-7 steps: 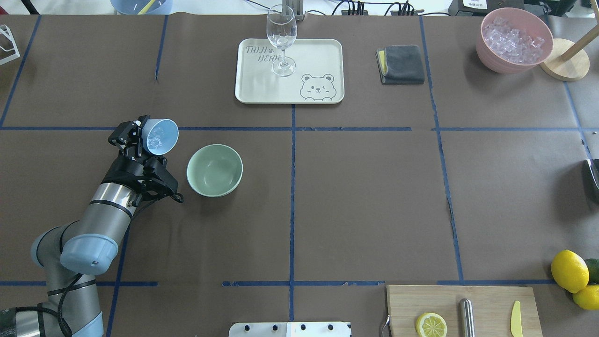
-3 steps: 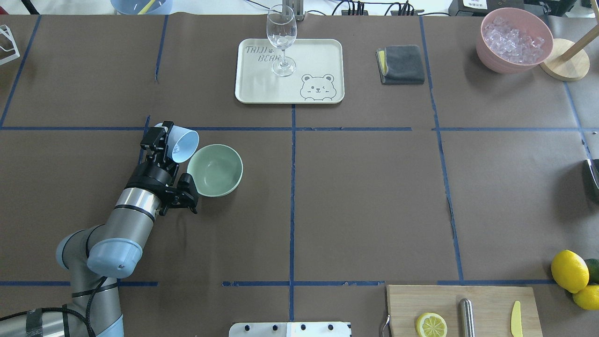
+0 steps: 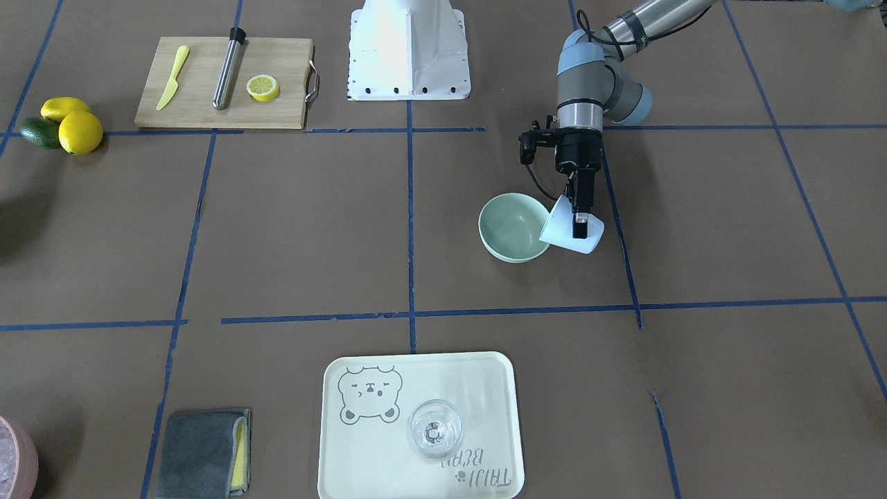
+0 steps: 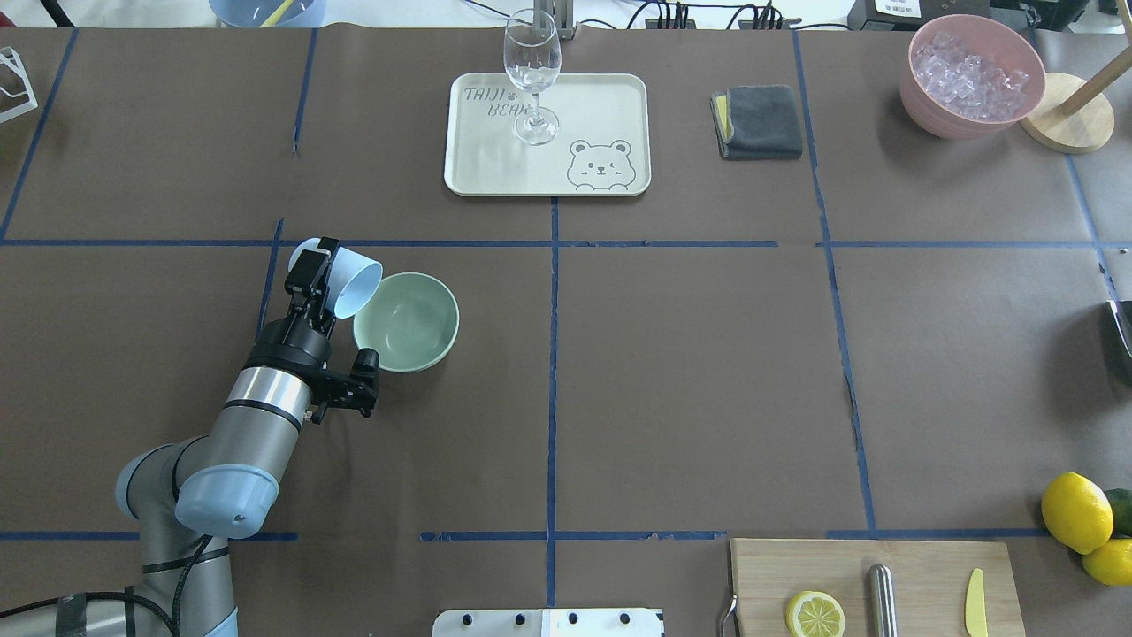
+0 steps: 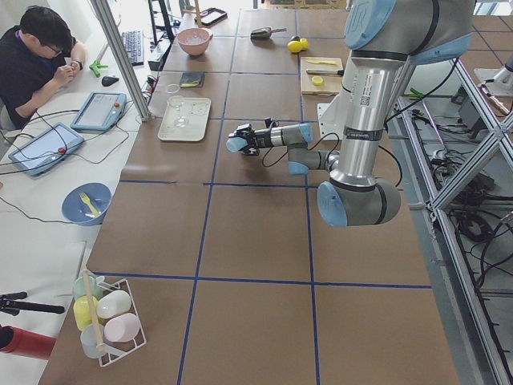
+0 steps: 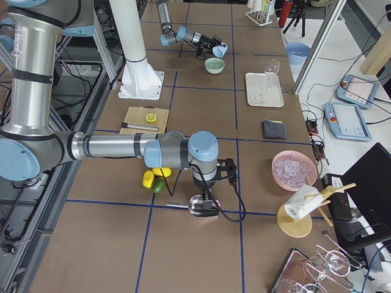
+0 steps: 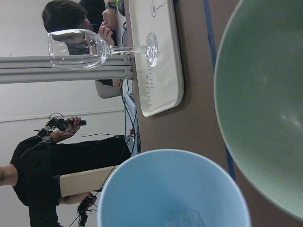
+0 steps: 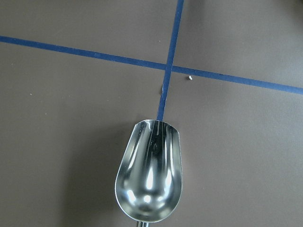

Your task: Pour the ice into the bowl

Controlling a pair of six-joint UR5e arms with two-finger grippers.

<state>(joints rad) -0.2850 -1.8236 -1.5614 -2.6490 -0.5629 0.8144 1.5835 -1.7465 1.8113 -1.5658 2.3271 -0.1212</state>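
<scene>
Cup [image 4: 356, 281] nearer bowl [image 4: 416, 329], ice [image 7: 185, 220] inside

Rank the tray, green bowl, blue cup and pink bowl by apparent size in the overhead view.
Largest to smallest:
1. tray
2. pink bowl
3. green bowl
4. blue cup, raised nearer the camera, yet clearly looks smallest.

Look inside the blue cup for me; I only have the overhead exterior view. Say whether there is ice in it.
Observer: Yes. The left wrist camera looks into the pale blue cup; one clear ice cube shows inside it, at the picture's lower edge.
Operator: Report the right arm's tool.
Observer: The right wrist camera shows a shiny metal scoop with nothing in it, the brown table behind it.
</scene>
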